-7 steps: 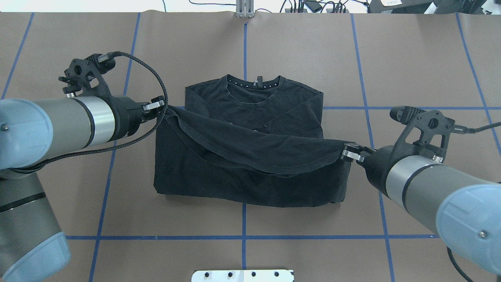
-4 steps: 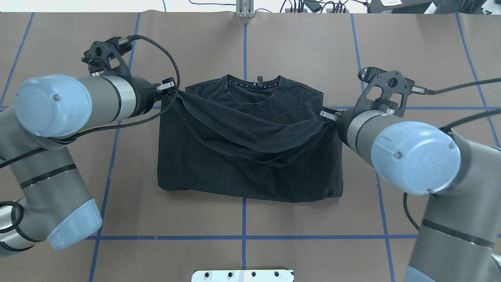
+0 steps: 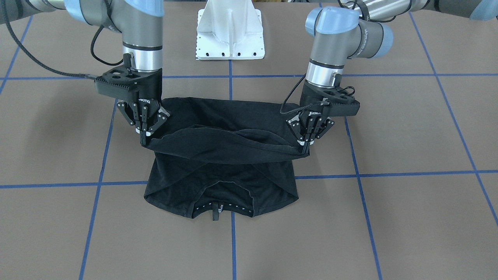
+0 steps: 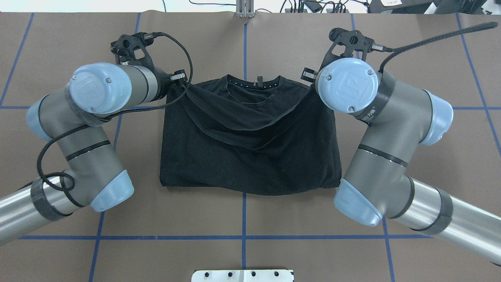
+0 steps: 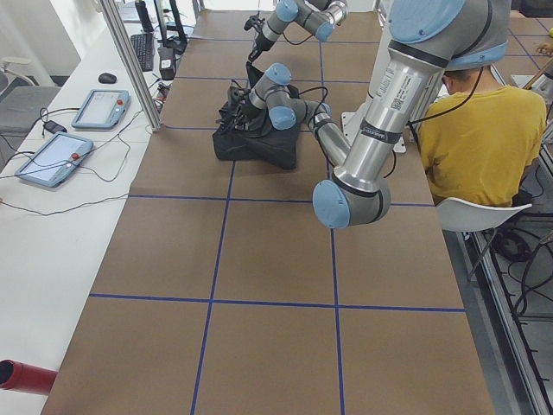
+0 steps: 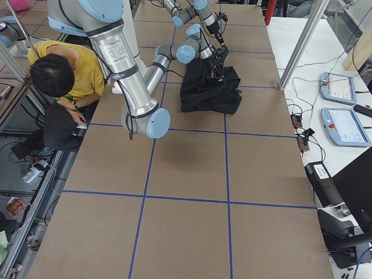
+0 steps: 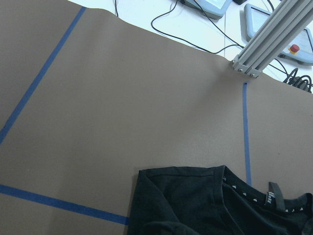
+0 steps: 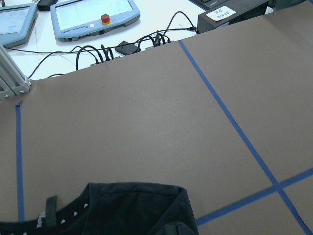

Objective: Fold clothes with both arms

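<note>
Jaws of the left gripper (image 3: 305, 146) are pinched together on one corner of the shirt (image 4: 250, 164), at its raised hem, with the fingers pointing down at the table (image 4: 250, 223). From that grip the hem runs across to the other gripper as a sagging band, held above the rest of the cloth. Below and between the two grippers the shirt lies flat and doubled over, its fold edge on the robot's side of them and its collar (image 4: 253, 84) on the side away from the robot. The left wrist view shows one shoulder and the collar just ahead of that gripper. The right gripper (image 3: 144, 139) hangs level with the left one, also pointing down, and is clamped on the hem's other corner. Blue tape lines (image 4: 242, 237) cross the table around both grippers.
</note>
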Available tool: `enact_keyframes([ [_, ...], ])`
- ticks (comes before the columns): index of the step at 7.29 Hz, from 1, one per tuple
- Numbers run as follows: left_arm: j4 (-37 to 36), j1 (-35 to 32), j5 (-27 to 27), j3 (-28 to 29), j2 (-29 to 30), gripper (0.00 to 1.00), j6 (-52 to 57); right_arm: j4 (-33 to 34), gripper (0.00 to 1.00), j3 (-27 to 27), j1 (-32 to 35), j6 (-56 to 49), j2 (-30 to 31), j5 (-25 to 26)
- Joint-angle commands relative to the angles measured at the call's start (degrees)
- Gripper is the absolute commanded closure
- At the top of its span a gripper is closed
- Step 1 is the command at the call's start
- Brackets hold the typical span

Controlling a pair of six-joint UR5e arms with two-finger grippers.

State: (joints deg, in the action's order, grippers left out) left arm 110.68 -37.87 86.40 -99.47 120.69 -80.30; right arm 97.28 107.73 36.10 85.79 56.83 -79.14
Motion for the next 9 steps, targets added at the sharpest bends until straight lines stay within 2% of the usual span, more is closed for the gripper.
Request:
enact_keyframes([
  [1,1.29,-0.88,0.00,7.77,2.88,1.00,2.33,-7.06,1.00,-8.38,1.96,-1.24,-0.93,-1.01],
  [3,6.98,-1.06,0.00,14.19,2.97,1.00,5.67,-12.80,1.00,-16.38,3.01,-3.24,-1.89,-1.01],
  [5,7.71,-1.06,0.00,17.02,3.50,1.00,5.94,-15.88,1.00,-22.28,3.01,-3.26,-3.47,-1.01],
  [7,7.71,-1.15,0.00,19.13,4.81,1.00,6.29,-16.86,1.00,-24.58,3.19,-4.30,-3.66,-1.01],
  [9,9.20,-2.99,0.00,19.14,5.26,1.00,14.19,-16.86,1.00,-24.68,3.63,-4.84,-3.57,-1.10],
])
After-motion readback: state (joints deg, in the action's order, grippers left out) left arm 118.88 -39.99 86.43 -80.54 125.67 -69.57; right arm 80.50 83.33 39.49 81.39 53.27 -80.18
